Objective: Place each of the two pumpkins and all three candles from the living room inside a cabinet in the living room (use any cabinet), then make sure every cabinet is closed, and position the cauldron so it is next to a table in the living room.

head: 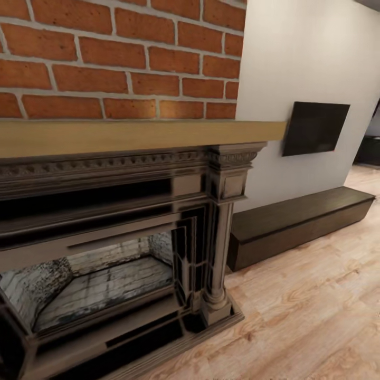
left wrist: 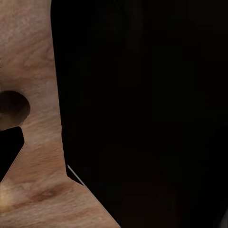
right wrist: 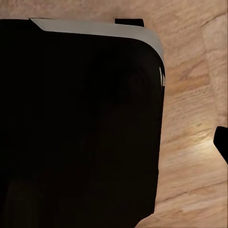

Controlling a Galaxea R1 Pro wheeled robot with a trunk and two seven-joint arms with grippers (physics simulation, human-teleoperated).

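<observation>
Floorboards of pale wood grain (head: 316,316) ran nearest the head camera, bare of any pumpkin or candle; my read was the robot was in transit, not yet at a pick. Both wrist views looked down at the same light plank floor (left wrist: 33,71) past a large black mass (right wrist: 80,133), probably the robot's own body, which would fit arms tucked in for driving. Jaws: couldn't tell for either gripper, no fingers resolved, so no way to say open, closed, or holding anything. Next out, the ornate dark-brown carved fireplace surround (head: 221,221) stood on the floor, with a grey stone firebox (head: 100,279) inside, a tan wooden mantel shelf (head: 137,136) across its top and red brick wall (head: 121,58) above. Beyond its column, the long low dark-brown wood cabinet (head: 301,221) sat against the white wall (head: 295,58), fronts apparently shut. Flat black wall-mounted screen (head: 315,127) hung above it. Farthest, a dark unit (head: 369,150), too small to identify.
</observation>
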